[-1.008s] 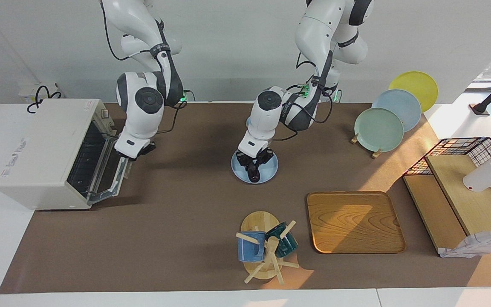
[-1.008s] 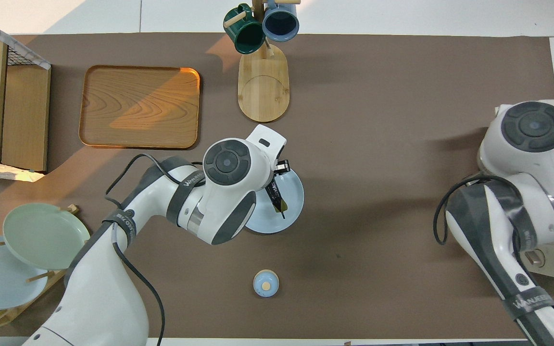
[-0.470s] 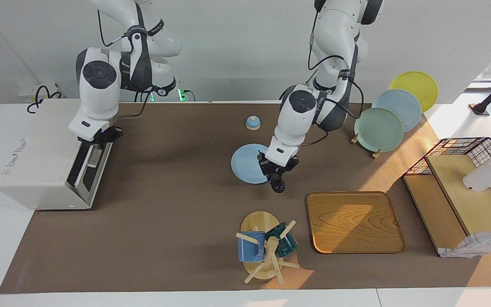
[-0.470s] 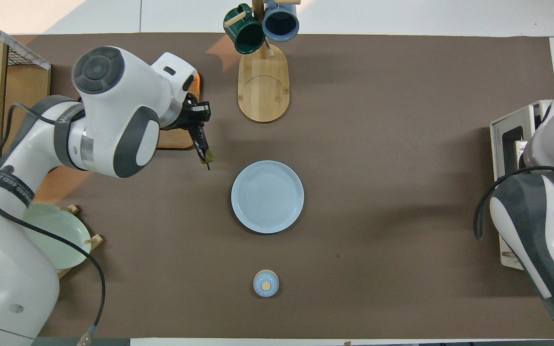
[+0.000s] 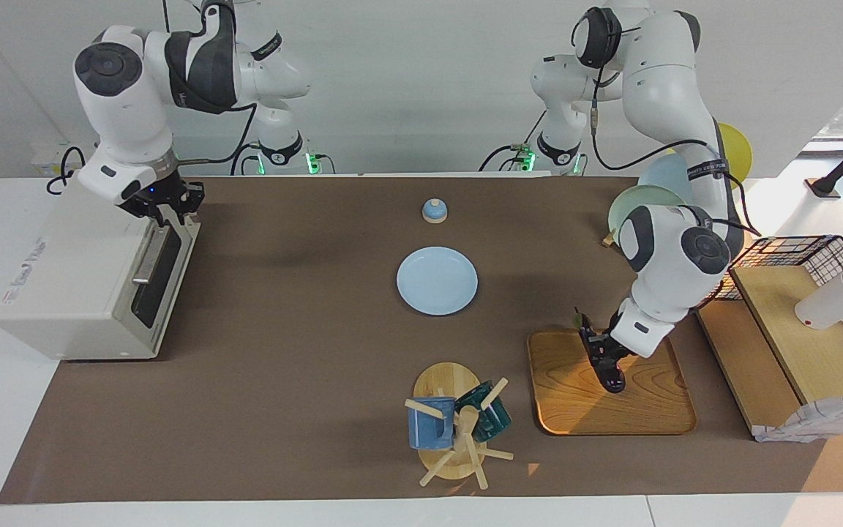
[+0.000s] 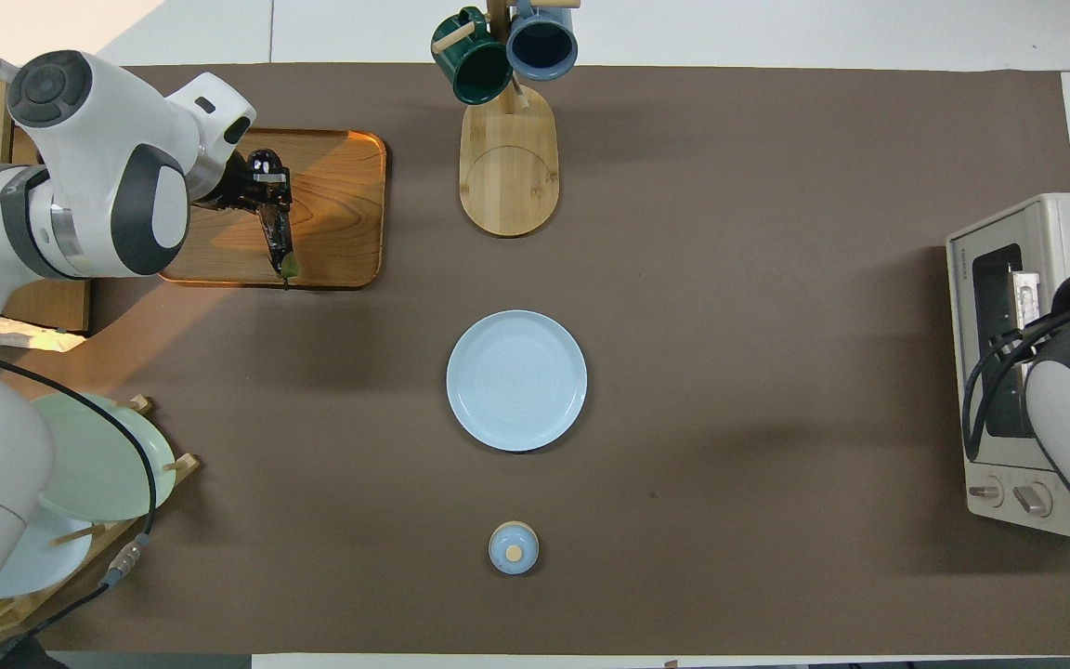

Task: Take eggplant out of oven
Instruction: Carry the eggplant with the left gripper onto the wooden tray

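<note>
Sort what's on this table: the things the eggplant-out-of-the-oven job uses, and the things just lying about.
In the job:
eggplant, in the left gripper over the wooden tray
oven, door up, right gripper at its top edge

Lying about:
blue plate
mug rack
plate stand
small bell

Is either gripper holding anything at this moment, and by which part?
The left gripper holds the eggplant over the wooden tray, gripping its thick end; the stem tip sticks out free. The right gripper, at the oven door's top edge, holds nothing.
</note>
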You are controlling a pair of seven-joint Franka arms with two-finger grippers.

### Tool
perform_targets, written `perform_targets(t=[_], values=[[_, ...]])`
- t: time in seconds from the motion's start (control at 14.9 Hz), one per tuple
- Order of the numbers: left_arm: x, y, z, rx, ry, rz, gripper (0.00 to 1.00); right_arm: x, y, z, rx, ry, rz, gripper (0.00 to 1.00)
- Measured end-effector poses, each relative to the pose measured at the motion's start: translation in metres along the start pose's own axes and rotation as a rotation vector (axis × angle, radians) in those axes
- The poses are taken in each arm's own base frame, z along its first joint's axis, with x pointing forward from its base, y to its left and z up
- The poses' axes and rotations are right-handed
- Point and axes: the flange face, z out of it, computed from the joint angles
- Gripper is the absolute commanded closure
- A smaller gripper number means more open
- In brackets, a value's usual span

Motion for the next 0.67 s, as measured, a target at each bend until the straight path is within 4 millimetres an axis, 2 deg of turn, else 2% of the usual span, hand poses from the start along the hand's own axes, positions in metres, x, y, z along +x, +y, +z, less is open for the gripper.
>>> perform_targets(t=[0.07, 0.13, 0.34, 0.4, 0.47, 0.67], values=[[0.002, -0.002, 0.005, -0.001, 0.012, 0.011, 1.0, -0.001, -0.001, -0.006, 0.014, 0.005, 0.004, 0.16], [0.003, -0.003, 0.009, -0.001, 0.017, 0.021, 1.0, -0.002, -0.001, -0.011, 0.037, 0.014, 0.009, 0.0], [0.003, -0.002, 0.013, -0.002, 0.021, 0.048, 1.0, 0.001, -0.003, -0.025, 0.126, 0.064, 0.027, 0.0], [0.003, -0.002, 0.014, -0.002, 0.02, 0.057, 0.75, 0.002, -0.002, -0.029, 0.141, 0.077, 0.035, 0.0], [0.003, -0.002, 0.014, -0.002, 0.02, 0.064, 0.01, 0.003, -0.001, -0.034, 0.145, 0.088, 0.048, 0.0], [0.003, -0.003, 0.014, -0.001, 0.02, 0.07, 0.0, 0.009, -0.001, -0.041, 0.151, 0.1, 0.09, 0.0]])
